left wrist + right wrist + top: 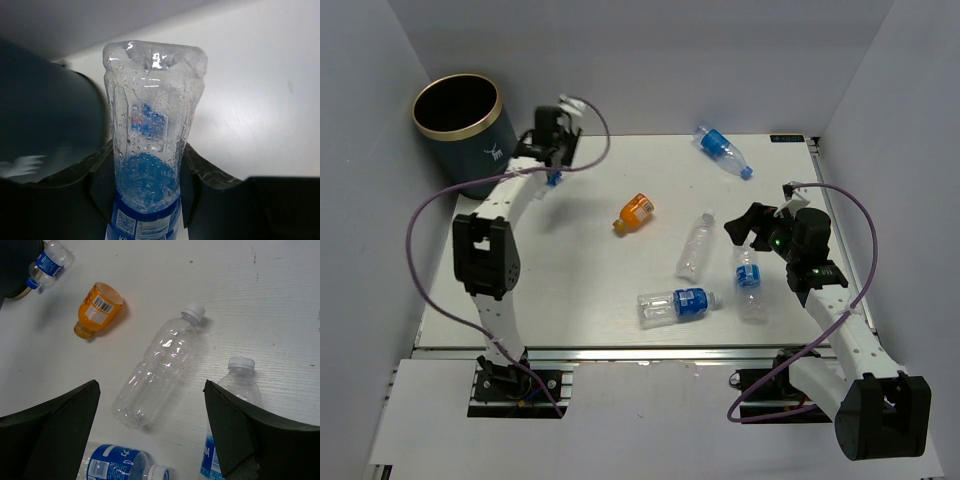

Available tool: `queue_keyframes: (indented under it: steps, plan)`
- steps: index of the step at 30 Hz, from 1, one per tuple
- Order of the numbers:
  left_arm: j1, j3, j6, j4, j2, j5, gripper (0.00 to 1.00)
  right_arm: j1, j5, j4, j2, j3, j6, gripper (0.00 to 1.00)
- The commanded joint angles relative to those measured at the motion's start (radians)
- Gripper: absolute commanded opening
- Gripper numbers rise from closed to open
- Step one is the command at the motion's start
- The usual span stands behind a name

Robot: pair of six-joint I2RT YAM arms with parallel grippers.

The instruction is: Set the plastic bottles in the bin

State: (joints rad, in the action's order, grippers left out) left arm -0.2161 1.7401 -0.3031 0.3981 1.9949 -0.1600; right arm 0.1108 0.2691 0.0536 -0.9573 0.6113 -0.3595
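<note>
My left gripper [554, 165] is shut on a clear blue-labelled bottle [150, 125] and holds it just right of the dark teal bin [483, 160], whose wall fills the left of the left wrist view [45, 130]. My right gripper [752, 228] is open and empty above an unlabelled clear bottle [157, 372] lying on the table. An orange-filled bottle [634, 213] lies mid-table. Four blue-labelled bottles lie on the table: one at the front [678, 305], one under my right wrist [750, 283], one at the back right [723, 150], and a small one by the bin.
The white table [600, 270] is walled in by grey panels at the back and on both sides. The bin stands on the table's back left corner. Purple cables loop beside both arms.
</note>
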Motion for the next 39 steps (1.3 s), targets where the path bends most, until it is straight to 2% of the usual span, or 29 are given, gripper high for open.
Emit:
queue_keyframes:
  steps: [1, 4, 5, 6, 9, 13, 15, 18, 22, 25, 26, 31, 34, 35, 39]
  plan:
    - [0.148, 0.119, 0.267, -0.200, -0.205, -0.114, 0.34, -0.005, 0.041, 0.055, 0.005, 0.015, 0.002, 0.89]
    - [0.169, 0.084, 0.346, -0.442, -0.289, -0.278, 0.44, -0.002, 0.120, 0.107, -0.015, 0.007, 0.005, 0.89]
    - [0.172, 0.102, 0.351, -0.481, -0.295, -0.379, 0.45, 0.000, 0.149, 0.112, -0.026, 0.010, 0.016, 0.89]
    - [0.182, 0.123, 0.357, -0.548, -0.286, -0.413, 0.46, 0.001, 0.166, 0.114, -0.032, 0.013, 0.027, 0.89]
    - [0.207, 0.303, 0.361, -0.574, -0.192, -0.525, 0.48, 0.016, 0.168, 0.129, -0.023, 0.005, 0.051, 0.89]
    - [0.273, 0.511, 0.323, -0.590, -0.064, -0.520, 0.48, 0.059, 0.122, 0.144, 0.003, -0.008, 0.097, 0.89]
    - [0.290, 0.469, 0.332, -0.678, -0.065, -0.498, 0.49, 0.085, 0.088, 0.128, -0.004, 0.002, 0.119, 0.89]
    - [0.342, 0.457, 0.377, -0.694, -0.036, -0.480, 0.49, 0.115, 0.061, 0.103, -0.034, 0.024, 0.131, 0.89]
    - [0.350, 0.420, 0.340, -0.765, 0.013, -0.492, 0.53, 0.133, 0.039, 0.098, -0.058, 0.033, 0.139, 0.89]
    - [0.350, 0.421, 0.337, -0.759, 0.051, -0.498, 0.82, 0.144, 0.012, 0.071, -0.077, 0.047, 0.148, 0.89]
    - [0.350, 0.423, 0.337, -0.754, 0.067, -0.507, 0.97, 0.145, 0.007, 0.066, -0.078, 0.050, 0.148, 0.89]
    - [0.350, 0.461, 0.354, -0.671, 0.056, -0.451, 0.98, 0.145, 0.005, 0.066, -0.070, 0.047, 0.143, 0.89]
    - [0.350, 0.525, 0.401, -0.529, 0.032, -0.389, 0.98, 0.145, 0.013, 0.052, -0.074, 0.057, 0.129, 0.89]
    - [0.348, 0.547, 0.415, -0.448, 0.019, -0.331, 0.98, 0.148, 0.015, 0.046, -0.074, 0.058, 0.123, 0.89]
    - [0.307, 0.495, 0.470, -0.300, -0.068, -0.182, 0.98, 0.148, 0.012, 0.025, -0.060, 0.059, 0.105, 0.89]
